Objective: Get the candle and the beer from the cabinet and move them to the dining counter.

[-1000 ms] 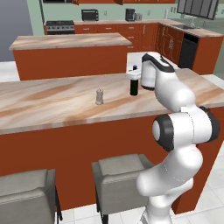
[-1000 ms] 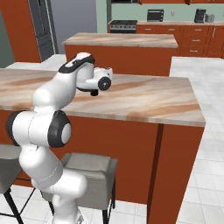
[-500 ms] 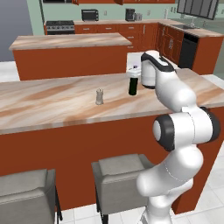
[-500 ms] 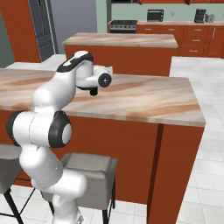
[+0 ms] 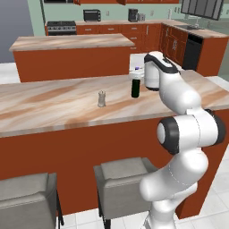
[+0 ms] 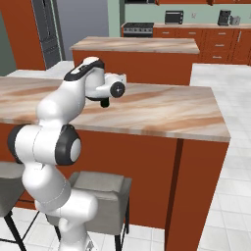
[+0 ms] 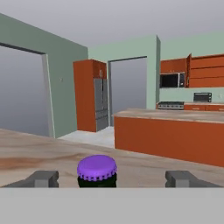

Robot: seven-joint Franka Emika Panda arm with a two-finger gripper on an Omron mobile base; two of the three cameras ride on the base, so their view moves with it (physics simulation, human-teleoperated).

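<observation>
The beer [image 5: 135,86], a dark bottle with a purple cap [image 7: 97,167], stands upright on the dining counter [image 5: 49,105] about midway between its near and far edges. My gripper [image 5: 136,74] is level with the bottle's neck and open. In the hand view its fingertips [image 7: 42,178] stand wide on either side of the cap, clear of it. From the right base view only the bottle's foot [image 6: 104,103] shows under the hand. The candle [image 5: 102,99], a small pale stub, stands on the same counter to the beer's left. Red-brown wall cabinets [image 7: 205,70] hang far back.
Grey stools [image 5: 123,179] stand against the counter's near side below the arm. A second stone-topped island [image 5: 71,42] lies beyond the counter. The counter ends to the right [image 6: 215,120], with tiled floor past it. A tall fridge [image 7: 100,103] stands at the far wall.
The jaws have opened and let go of the beer, which stays upright on the counter. The arm and the candle have barely moved.
</observation>
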